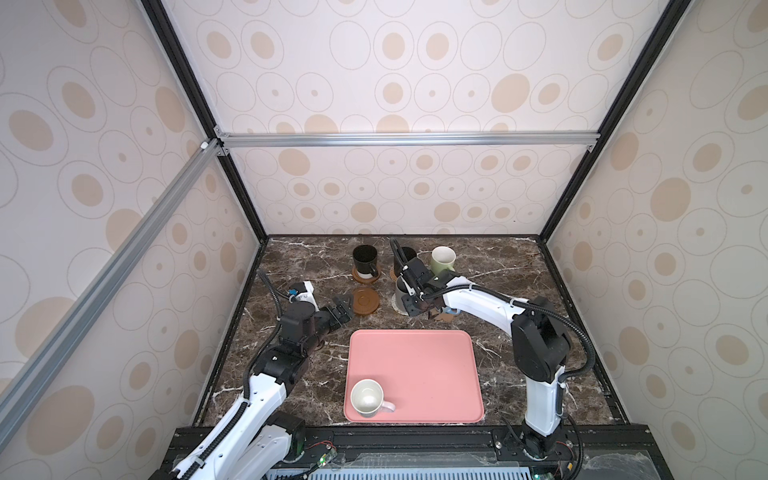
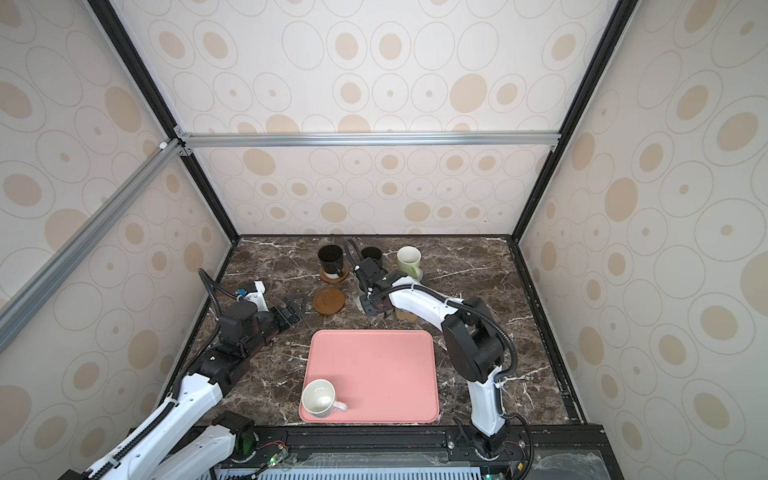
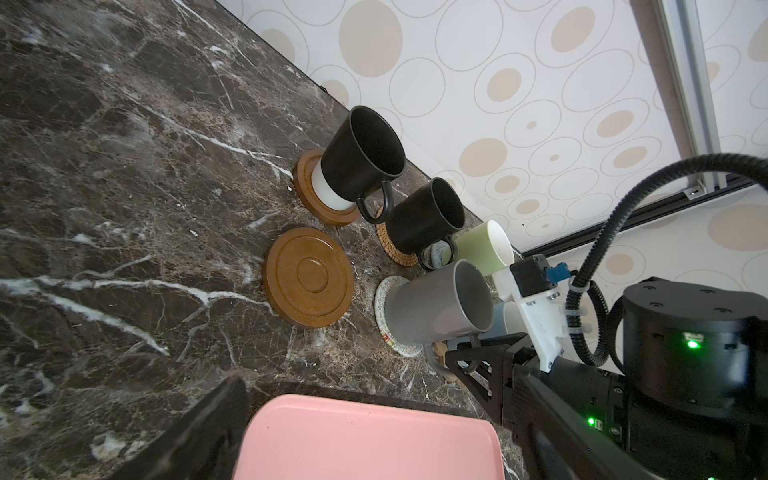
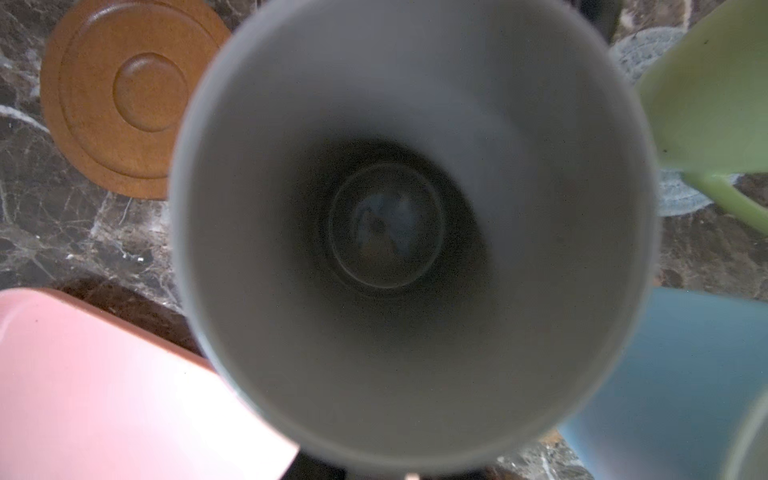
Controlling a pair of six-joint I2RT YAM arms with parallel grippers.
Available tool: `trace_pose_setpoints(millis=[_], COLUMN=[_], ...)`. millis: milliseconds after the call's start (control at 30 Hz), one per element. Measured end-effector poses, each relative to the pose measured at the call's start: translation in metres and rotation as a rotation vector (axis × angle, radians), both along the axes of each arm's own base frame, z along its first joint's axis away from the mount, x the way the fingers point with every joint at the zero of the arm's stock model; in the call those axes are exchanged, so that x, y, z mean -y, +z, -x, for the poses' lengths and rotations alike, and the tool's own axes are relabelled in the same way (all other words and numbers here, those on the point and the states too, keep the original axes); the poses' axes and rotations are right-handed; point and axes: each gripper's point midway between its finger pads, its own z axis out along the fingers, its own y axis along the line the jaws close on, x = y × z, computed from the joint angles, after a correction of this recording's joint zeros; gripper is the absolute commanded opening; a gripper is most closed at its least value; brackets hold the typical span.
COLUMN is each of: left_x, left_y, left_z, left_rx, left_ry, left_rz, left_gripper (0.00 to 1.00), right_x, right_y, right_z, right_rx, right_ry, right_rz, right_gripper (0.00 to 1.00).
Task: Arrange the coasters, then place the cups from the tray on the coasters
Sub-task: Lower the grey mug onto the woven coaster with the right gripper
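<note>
Grey cup [image 3: 432,307] stands on whitish coaster [image 3: 383,297], handle at right end effector [image 3: 465,359], whose grip cannot be told; left end effector [image 1: 344,306] is spread wide.

No legible text, label, brand, number or sign is found in any view. One small multicoloured mark sits on the edge of the whitish coaster [image 3: 381,305] in the left wrist view, and it is too small to read. Two green indicator lights glow on the black housing of the right arm [image 3: 685,365] in the same view. No readable marking stands beside them.
</note>
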Motion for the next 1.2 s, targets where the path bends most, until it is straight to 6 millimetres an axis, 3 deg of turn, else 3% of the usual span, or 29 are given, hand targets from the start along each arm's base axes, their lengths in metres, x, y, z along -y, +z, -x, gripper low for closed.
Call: trace_pose_setpoints(millis=[633,900,1200], left_x=[-0.0011,-0.0012,-0.0012], left_y=[0.0005,0.0008,0.0008], left_z=[0.0011,0.0012,0.0012], left_rx=[0.002,0.003,0.003], left_ry=[0.004,0.004,0.004], left_rz=[-0.001,-0.001,-0.001], left_gripper=[1.00,1.00,1.00], right_x=[-0.0048,-0.0076,-0.0056], right_y=[0.0013,0.0013,0.0006], right_z=[-0.0035,-0.0025,-0.0016], right_rx=[0.009,0.007,0.003], right_ry=[0.038,0.069,0.066], right_rz=[0.003,-0.001,0.008], right_gripper=[0.17,0.18,0.29])
